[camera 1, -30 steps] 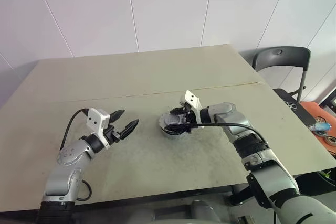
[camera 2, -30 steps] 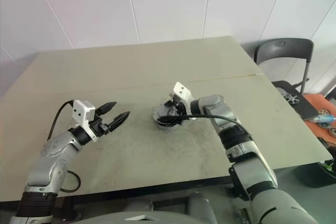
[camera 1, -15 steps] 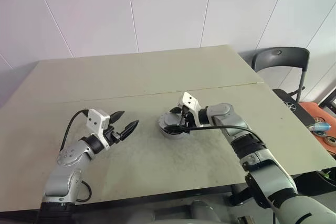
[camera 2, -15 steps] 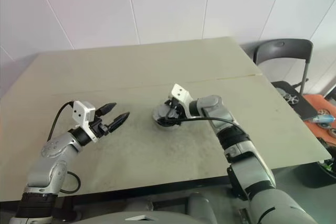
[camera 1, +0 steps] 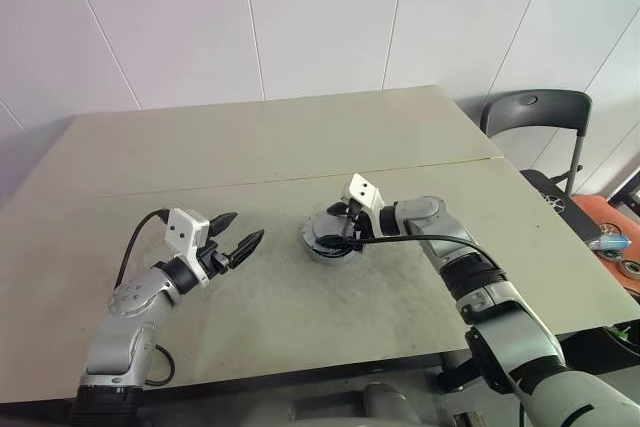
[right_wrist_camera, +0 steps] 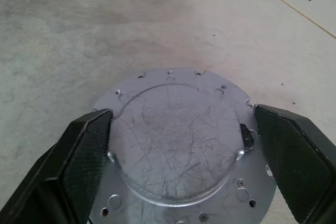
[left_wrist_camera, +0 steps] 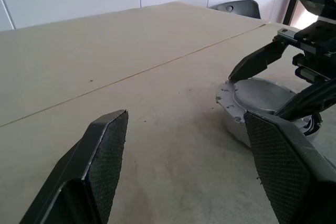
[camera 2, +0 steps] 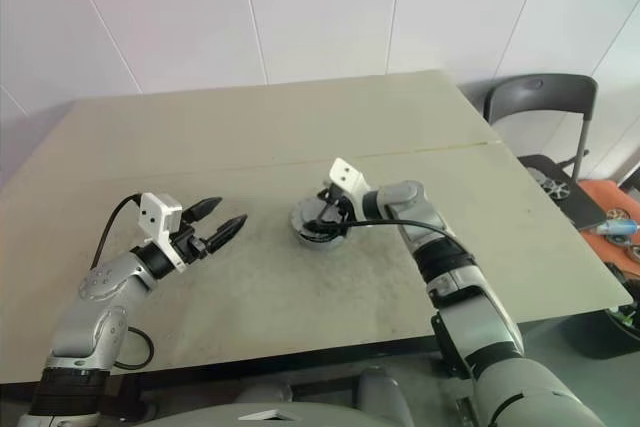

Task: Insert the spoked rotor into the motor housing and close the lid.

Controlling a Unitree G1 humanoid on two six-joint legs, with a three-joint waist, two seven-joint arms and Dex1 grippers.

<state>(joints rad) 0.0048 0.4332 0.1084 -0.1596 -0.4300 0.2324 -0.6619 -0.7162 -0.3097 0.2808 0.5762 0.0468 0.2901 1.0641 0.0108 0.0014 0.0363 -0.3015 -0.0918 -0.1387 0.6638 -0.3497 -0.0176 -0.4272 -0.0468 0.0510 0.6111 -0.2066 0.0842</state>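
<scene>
Setting: a plain robotics test room or lab is suggested.
Walls: white panels (camera 1: 320, 17) with thin seams are seen.
Furniture: a bare beige worktable (camera 1: 250, 147) and a dark folding chair (camera 1: 535, 112).
Clutter: small parts on an orange surface (camera 1: 612, 232) beside the chair.

From where I stand, the lid (right_wrist_camera: 178, 145) covers the top of the motor housing (left_wrist_camera: 236, 124), so whatever sits inside cannot be seen. The lid's near rim runs off the picture's edge in the right wrist view. In the head views the right gripper (camera 1: 340, 230) hides much of the housing, and the lid's markings are too small to read there. Items on the orange surface (camera 1: 612, 237) beyond the chair (camera 1: 540, 112) are cut off and unclear
</scene>
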